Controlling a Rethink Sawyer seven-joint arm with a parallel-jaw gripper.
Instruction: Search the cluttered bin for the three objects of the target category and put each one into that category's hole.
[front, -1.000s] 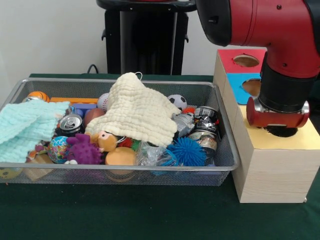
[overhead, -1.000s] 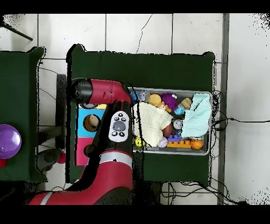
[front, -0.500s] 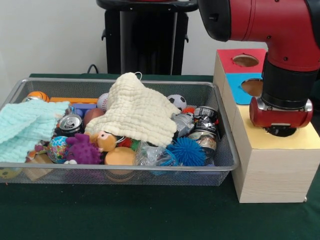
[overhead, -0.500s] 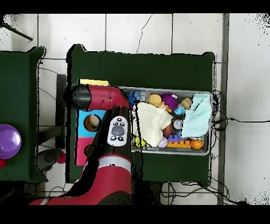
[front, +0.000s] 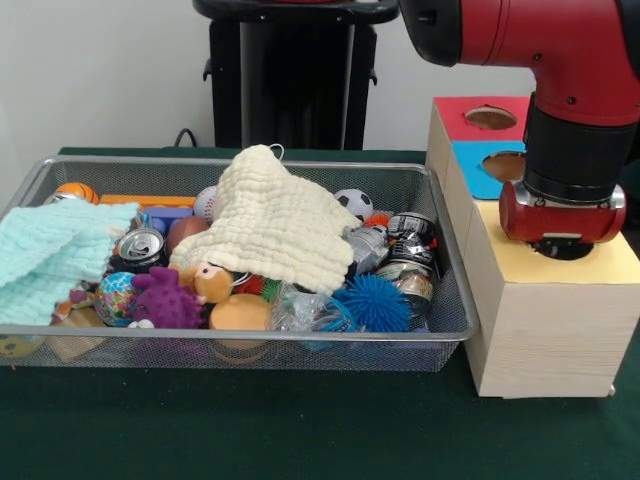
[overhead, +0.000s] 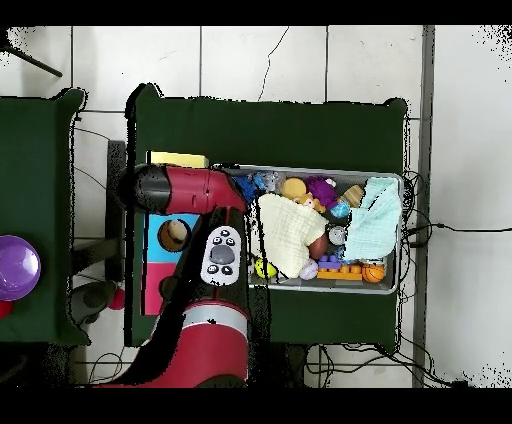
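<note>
A: Where is the red and black arm's gripper (front: 562, 243)?

B: Low over the yellow top of the pale wooden sorting box (front: 545, 330), reaching down into that section's dark hole. Whether its jaws are open or shut, I cannot tell; nothing held is visible.

A: And the silver wire-mesh bin (front: 250, 341)?

B: Just beside the box on the dark green surface (front: 300, 425). A cream knitted cloth (front: 280, 225) drapes over the pile; a mint cloth (front: 50, 255) hangs at the other end. 1 blue spiky ball (front: 378, 303) and 1 purple spiky toy (front: 168, 298) lie near the front wall.
</note>
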